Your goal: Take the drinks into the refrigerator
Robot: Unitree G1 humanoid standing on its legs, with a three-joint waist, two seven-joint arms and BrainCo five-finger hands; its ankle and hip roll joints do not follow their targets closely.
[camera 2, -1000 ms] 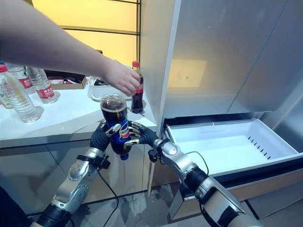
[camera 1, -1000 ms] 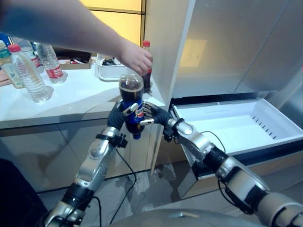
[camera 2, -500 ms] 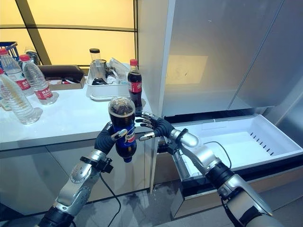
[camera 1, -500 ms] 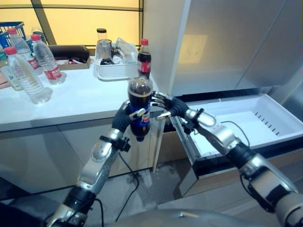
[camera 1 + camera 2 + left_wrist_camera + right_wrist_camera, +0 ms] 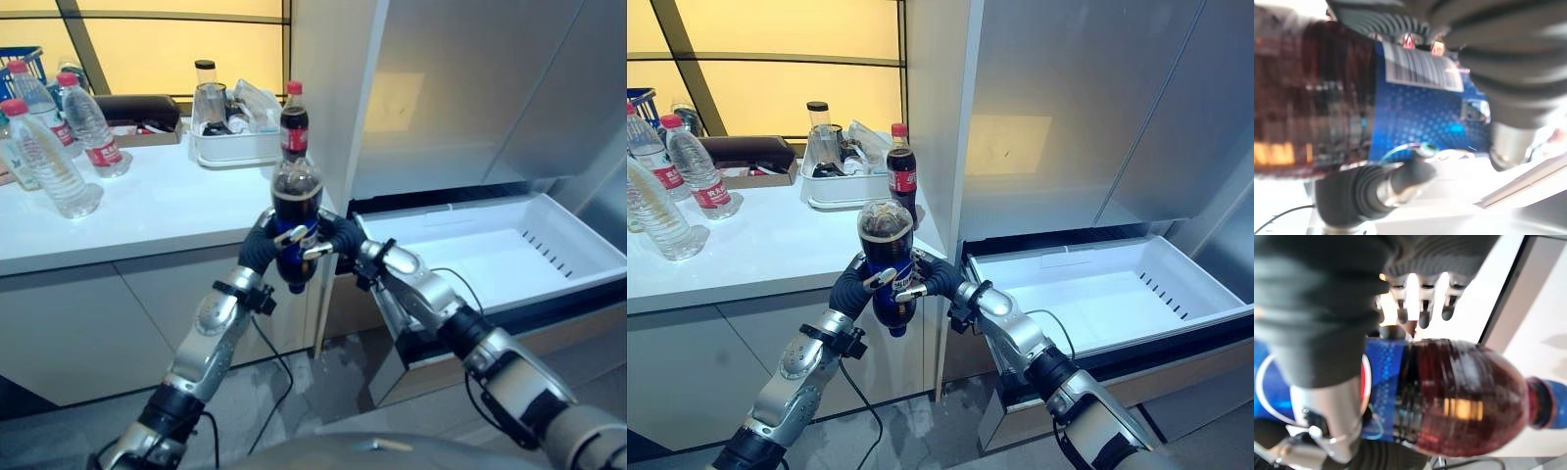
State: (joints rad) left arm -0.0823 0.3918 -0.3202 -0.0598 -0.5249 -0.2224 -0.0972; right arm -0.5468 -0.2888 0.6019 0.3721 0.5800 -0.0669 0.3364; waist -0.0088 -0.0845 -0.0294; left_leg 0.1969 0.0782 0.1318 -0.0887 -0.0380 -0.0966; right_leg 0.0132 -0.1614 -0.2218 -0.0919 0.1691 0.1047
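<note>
A dark cola bottle with a blue label [image 5: 295, 227] is held in the air in front of the counter's corner, its blue cap pointing down. My left hand [image 5: 263, 247] grips it from the left, thumb and fingers curled round the label [image 5: 1420, 107]. From the right, my right hand [image 5: 334, 238] is still open at the label, fingers on the far side and thumb on the near side [image 5: 1327, 431]. To the right, the refrigerator's white drawer [image 5: 578, 257] stands pulled out, with nothing in it. A second cola bottle with a red cap [image 5: 293, 125] stands on the counter just behind.
The white counter [image 5: 157, 206] carries water bottles [image 5: 47, 162] at its left end and a white tray of containers [image 5: 235, 147] at the back. The refrigerator's tall silver doors [image 5: 470, 88] rise above the drawer.
My right hand, open beside the bottle half a second ago, has moved in to its label, still open. A person's arm over the counter one second ago has gone.
</note>
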